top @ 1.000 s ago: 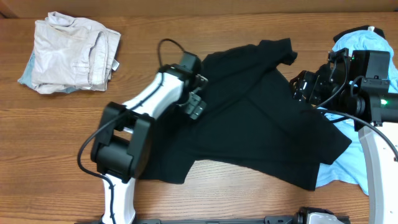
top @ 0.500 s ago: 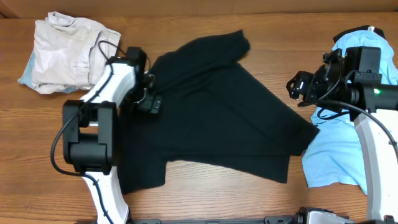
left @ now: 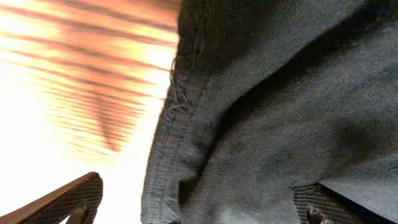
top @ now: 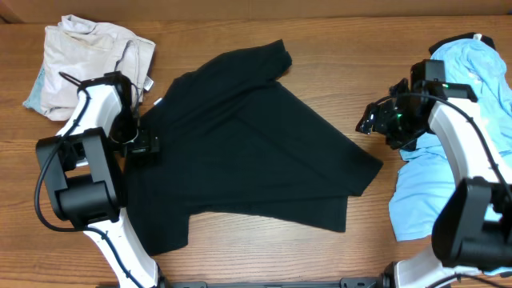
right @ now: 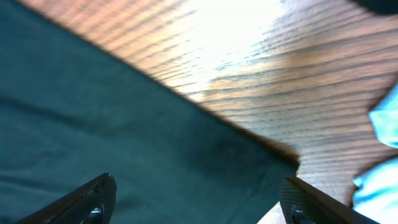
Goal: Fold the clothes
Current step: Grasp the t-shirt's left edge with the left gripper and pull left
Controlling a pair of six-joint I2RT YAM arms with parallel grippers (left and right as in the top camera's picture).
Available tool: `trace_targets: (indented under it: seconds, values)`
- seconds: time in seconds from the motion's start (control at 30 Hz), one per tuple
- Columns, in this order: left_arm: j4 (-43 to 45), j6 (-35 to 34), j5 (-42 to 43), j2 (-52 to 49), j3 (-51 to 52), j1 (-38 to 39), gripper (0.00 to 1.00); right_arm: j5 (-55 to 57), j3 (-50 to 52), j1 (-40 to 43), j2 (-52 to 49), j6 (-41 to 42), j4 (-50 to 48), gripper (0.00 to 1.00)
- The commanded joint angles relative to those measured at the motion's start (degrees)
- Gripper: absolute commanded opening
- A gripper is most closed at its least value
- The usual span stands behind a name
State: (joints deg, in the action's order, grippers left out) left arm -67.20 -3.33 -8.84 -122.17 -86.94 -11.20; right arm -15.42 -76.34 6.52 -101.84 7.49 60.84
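A black T-shirt [top: 248,152] lies spread and rumpled in the middle of the table [top: 336,48]. The left tool [top: 142,146], jaws wide, straddles its left hem. The right tool [top: 374,122], also wide and empty, hovers near the right edge (both seemingly placed to pinch edges for folding). A blue garment [top: 472,72] and a cream garment [top: 88,68] sit aside.

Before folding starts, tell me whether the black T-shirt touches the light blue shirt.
Apart. Right wrist view shows bare table between the black T-shirt and the light blue shirt.
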Motion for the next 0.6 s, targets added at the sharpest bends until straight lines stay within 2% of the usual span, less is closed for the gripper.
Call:
trace_targets:
  seconds: [0.0, 0.3, 0.37, 0.57]
  values:
    - [1.1, -1.6, -1.6, -1.4, -0.6, 0.6, 1.0, 0.4, -0.4, -0.1, -2.5, -0.1, -1.3, 0.87]
    - [1.2, 2.1, 3.2, 0.1, -8.0, 7.4, 1.0, 3.0, -0.4, -0.1, -2.4, 1.7, -2.1, 0.86]
    - [1.0, 2.1, 3.3, 0.5, -13.4, 10.4, 1.0, 10.1, -0.4, 0.0, -2.4, 6.8, -0.4, 0.86]
    - [-3.7, 2.1, 3.5, 0.5, -27.6, 14.6, 1.0, 10.4, 3.0, 0.0, -2.4, 7.6, 0.4, 0.82]
